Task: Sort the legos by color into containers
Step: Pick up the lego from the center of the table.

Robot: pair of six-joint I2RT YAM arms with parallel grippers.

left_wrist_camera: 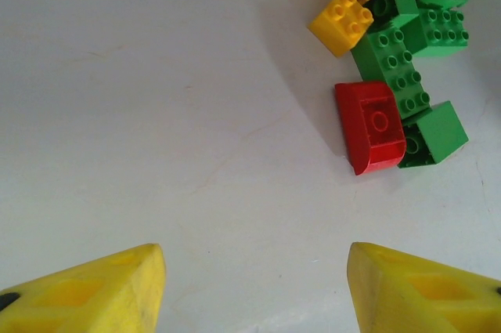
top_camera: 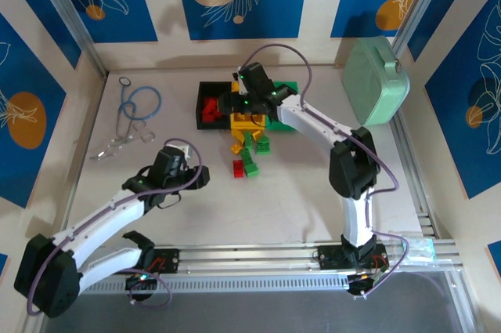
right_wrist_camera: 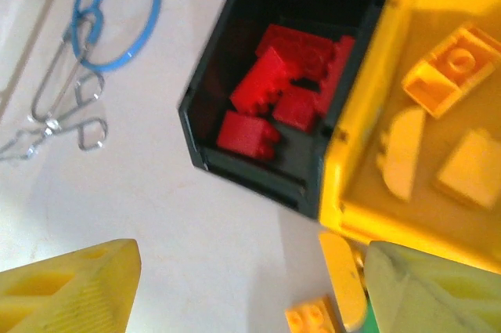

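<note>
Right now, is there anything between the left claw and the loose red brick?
Nothing. In the left wrist view, the table from the open left gripper to the red brick is bare.

Premises: a robotics laboratory test cell. A white table [top_camera: 258, 208] is enclosed by walls [top_camera: 168, 4] carrying blue leaf-print panels [top_camera: 262, 4] between aluminium posts [top_camera: 69, 16]. A cabled left arm [top_camera: 102, 219] and right arm [top_camera: 351, 168] are bolted to an aluminium rail [top_camera: 250, 253] at its near edge.

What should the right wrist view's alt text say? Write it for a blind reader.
A black bin holding red bricks sits against a yellow bin holding yellow bricks, seen past the open right hand. A blue ring lies at upper left.
</note>
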